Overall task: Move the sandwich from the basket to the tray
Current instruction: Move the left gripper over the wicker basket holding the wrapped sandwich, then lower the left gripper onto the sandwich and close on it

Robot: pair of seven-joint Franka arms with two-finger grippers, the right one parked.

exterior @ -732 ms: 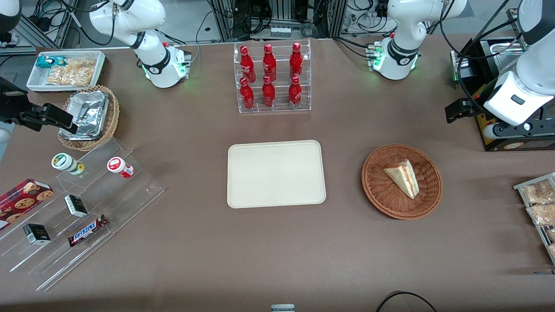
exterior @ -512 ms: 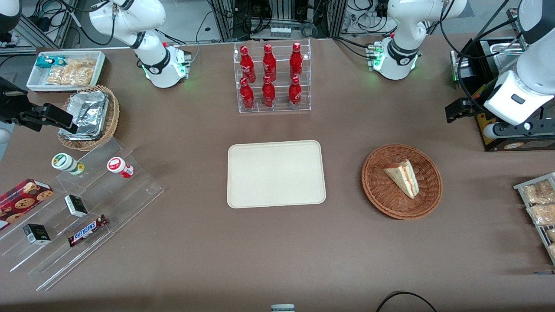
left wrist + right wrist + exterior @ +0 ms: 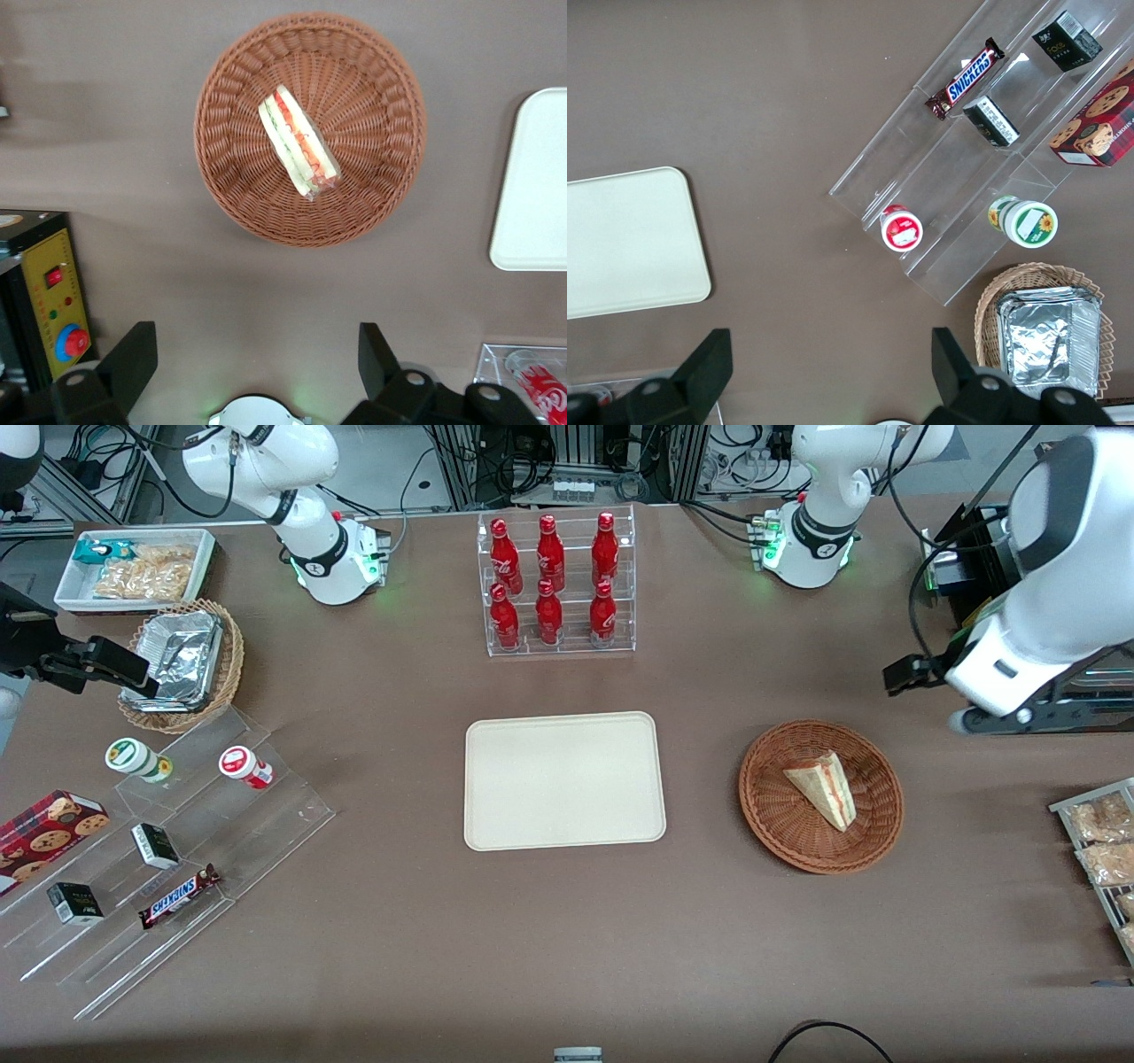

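The sandwich (image 3: 824, 788) (image 3: 299, 146), a pale wedge with red and green filling along its cut edge, lies in the round reddish-brown basket (image 3: 771, 815) (image 3: 230, 106). The cream tray (image 3: 564, 779) (image 3: 534, 181) lies flat beside the basket, toward the parked arm's end, with nothing on it. My gripper (image 3: 905, 675) (image 3: 257, 341) hangs high over the table, a little farther from the front camera than the basket. It is open, its fingers (image 3: 133, 354) spread wide with nothing between them.
A clear rack of red bottles (image 3: 555, 584) stands farther from the camera than the tray. A black box with a yellow panel (image 3: 53, 301) sits near the basket at the working arm's end. Packaged snacks (image 3: 1099, 841) lie at that table edge.
My arm has come down a little. The sandwich, basket and tray have not moved.
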